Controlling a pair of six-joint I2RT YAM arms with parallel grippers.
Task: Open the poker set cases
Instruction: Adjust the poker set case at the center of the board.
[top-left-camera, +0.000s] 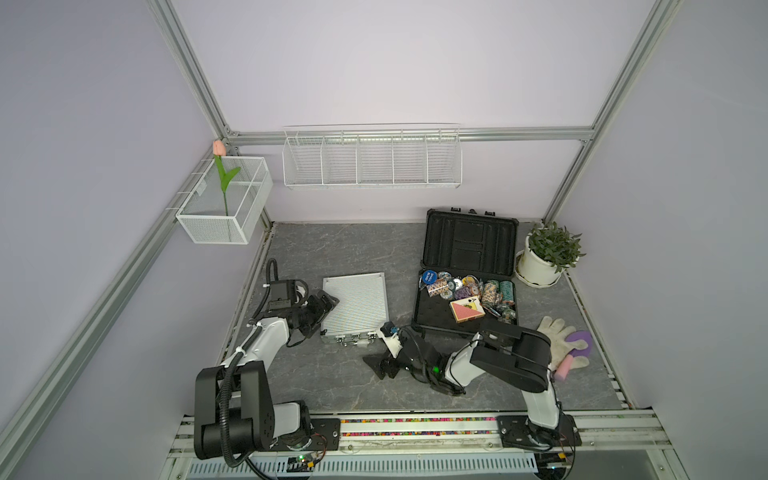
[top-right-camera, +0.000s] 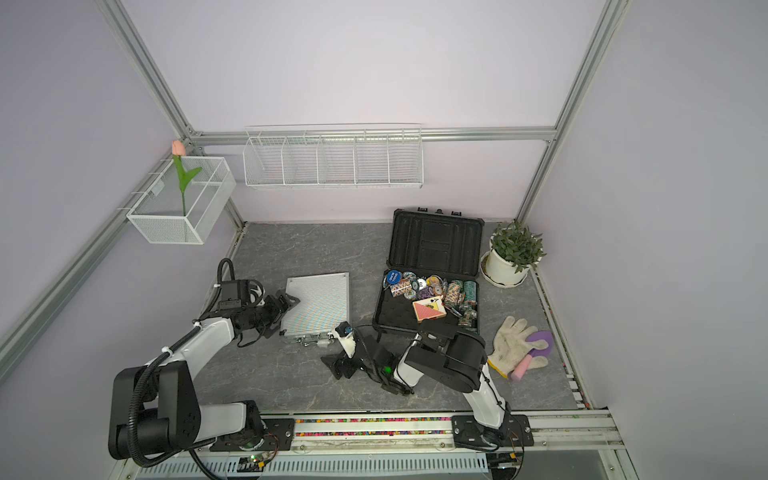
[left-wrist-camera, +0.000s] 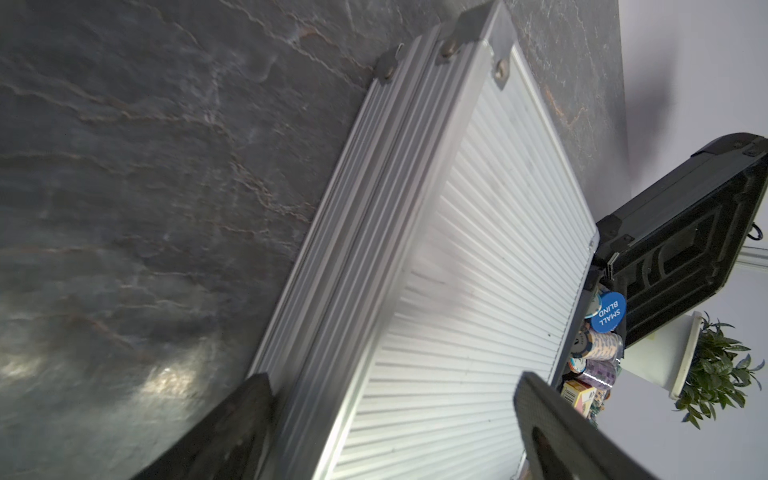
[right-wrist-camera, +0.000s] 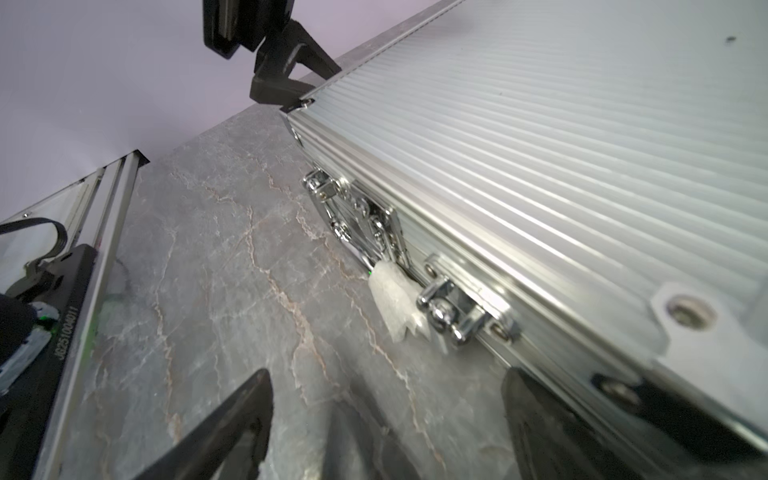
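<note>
The silver ribbed case (top-left-camera: 355, 305) (top-right-camera: 318, 303) lies flat with its lid down in both top views. Its chrome latches (right-wrist-camera: 357, 220) sit on the front side, with a white scrap (right-wrist-camera: 395, 303) stuck between them. My left gripper (top-left-camera: 326, 303) (left-wrist-camera: 392, 380) is open at the case's left side, one finger on the table side and one over the lid. My right gripper (top-left-camera: 380, 368) (right-wrist-camera: 386, 374) is open and low over the table, in front of the case's near right corner, with nothing between its fingers. The black plastic case (top-left-camera: 467, 266) (top-right-camera: 432, 266) stands open, lid upright.
Poker chips (top-left-camera: 469, 291) and a card deck (top-left-camera: 467, 309) lie in the black case's base. A potted plant (top-left-camera: 548, 253) stands at the back right. A white glove (top-left-camera: 561, 345) with a purple and pink tool (top-left-camera: 577, 343) lies right of my right arm. Wire baskets (top-left-camera: 372, 160) hang on the walls.
</note>
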